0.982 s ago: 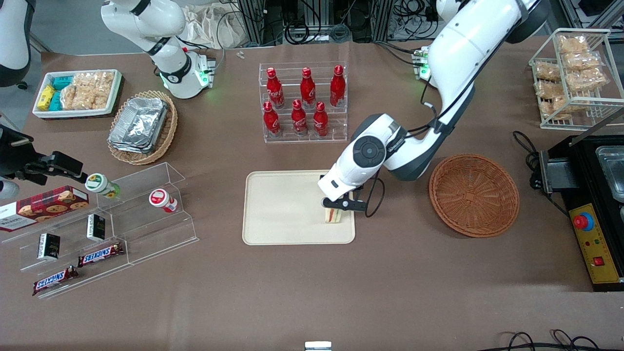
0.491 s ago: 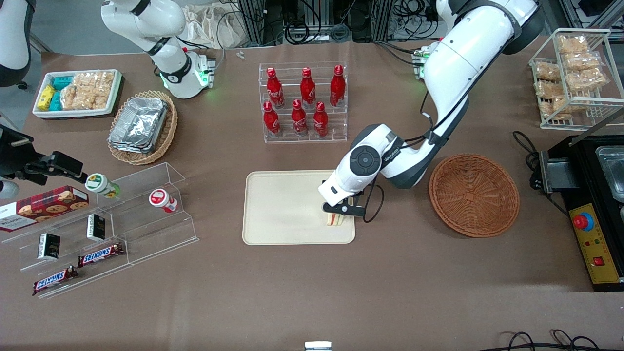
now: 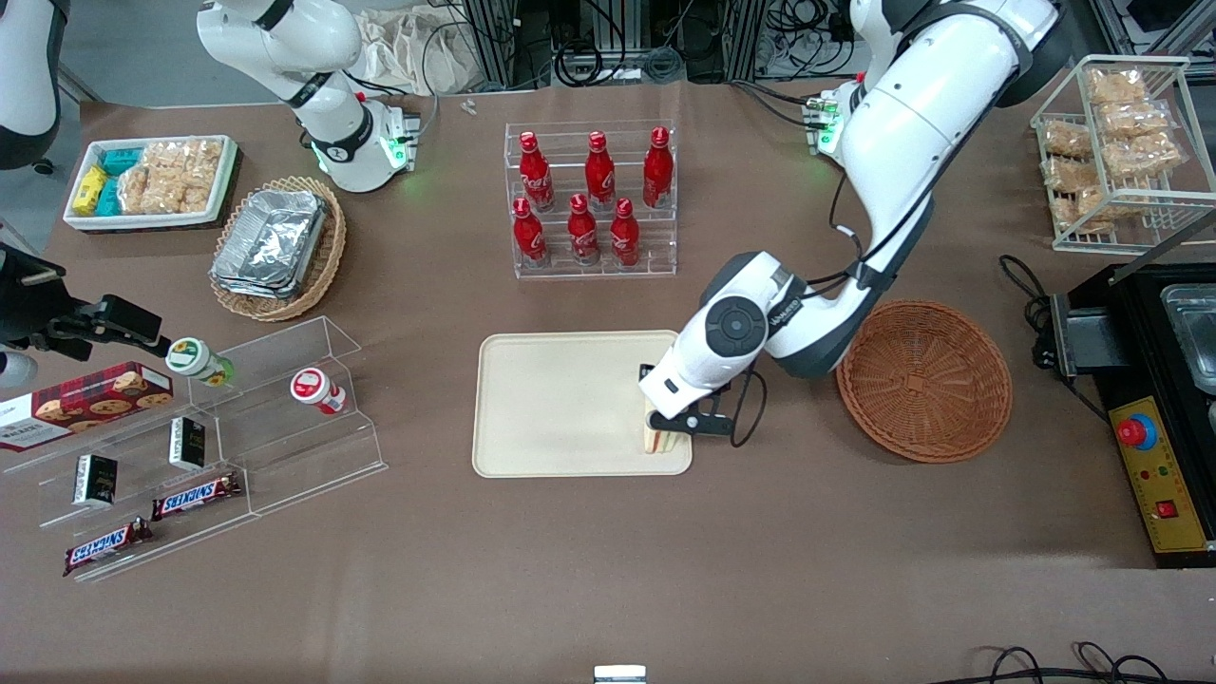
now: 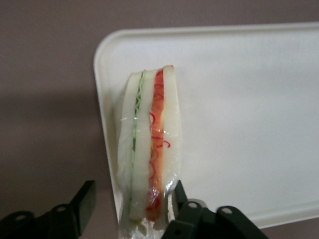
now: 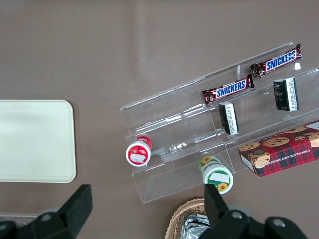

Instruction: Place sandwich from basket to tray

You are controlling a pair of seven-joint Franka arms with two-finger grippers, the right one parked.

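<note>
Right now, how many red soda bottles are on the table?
6, all in the clear rack: three on its upper step, three on the lower. The gripper is at the sandwich on the tray.

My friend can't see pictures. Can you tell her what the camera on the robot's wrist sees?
A wrapped sandwich stands on its edge on the corner of a cream tray, showing white bread with green and red filling. The robot's hand is open around it, one black finger on each side. Brown table surrounds the tray.

"snickers" reads on two brown candy bars (image 5: 227, 90) (image 5: 276, 60) on the clear shelf (image 5: 199, 129); "chocolate chip" on the red plaid cookie box (image 5: 281, 154) there.
</note>
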